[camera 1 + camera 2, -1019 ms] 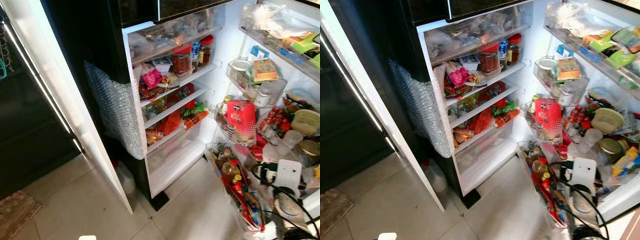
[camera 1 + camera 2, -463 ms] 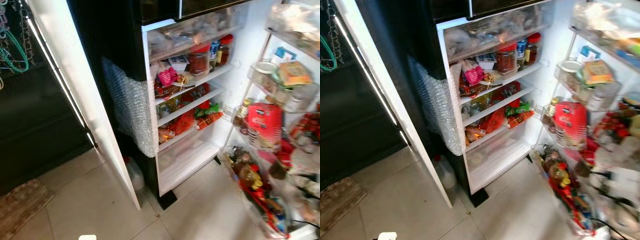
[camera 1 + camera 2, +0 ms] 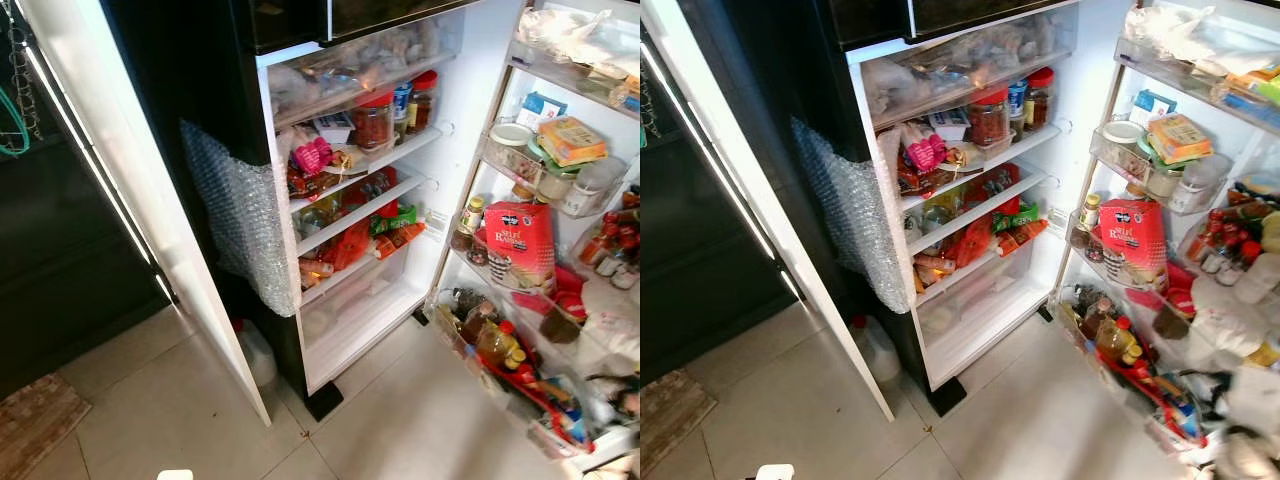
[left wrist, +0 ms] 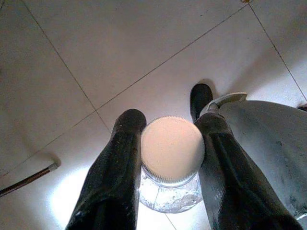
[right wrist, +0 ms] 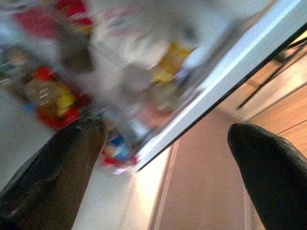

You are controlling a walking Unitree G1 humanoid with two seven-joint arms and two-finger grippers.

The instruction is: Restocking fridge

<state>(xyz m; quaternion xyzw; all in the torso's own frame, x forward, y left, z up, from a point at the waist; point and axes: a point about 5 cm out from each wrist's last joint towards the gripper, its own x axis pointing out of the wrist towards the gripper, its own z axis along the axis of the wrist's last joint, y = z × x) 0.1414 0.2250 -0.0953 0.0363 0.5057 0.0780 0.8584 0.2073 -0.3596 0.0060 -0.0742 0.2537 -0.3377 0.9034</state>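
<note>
The fridge (image 3: pixel 470 90) stands open before me. Its inner shelves (image 3: pixel 360 205) hold jars, packets and bags, and a clear drawer (image 3: pixel 355 300) sits at the bottom. The door racks (image 3: pixel 500 165) on the right are crowded with bottles, tubs and a red packet (image 3: pixel 520 245). In the left wrist view my left gripper (image 4: pixel 167 110) is shut on a clear jar with a white lid (image 4: pixel 172 148), held low over the tiled floor. Part of my left arm peeks in at the bottom edge of the left eye view. My right gripper (image 5: pixel 168 132) is open, close to the blurred lower door rack.
A sheet of bubble wrap (image 3: pixel 240 220) hangs on the fridge's black side. A white panel (image 3: pixel 130 200) leans out on the left. A plastic jug (image 3: pixel 258 355) stands on the floor by the fridge base, and a mat (image 3: pixel 35 420) lies far left.
The camera has swung left and back. The right arm with its cables, seen at the lower right a second ago, has dropped mostly out of the eye views.
</note>
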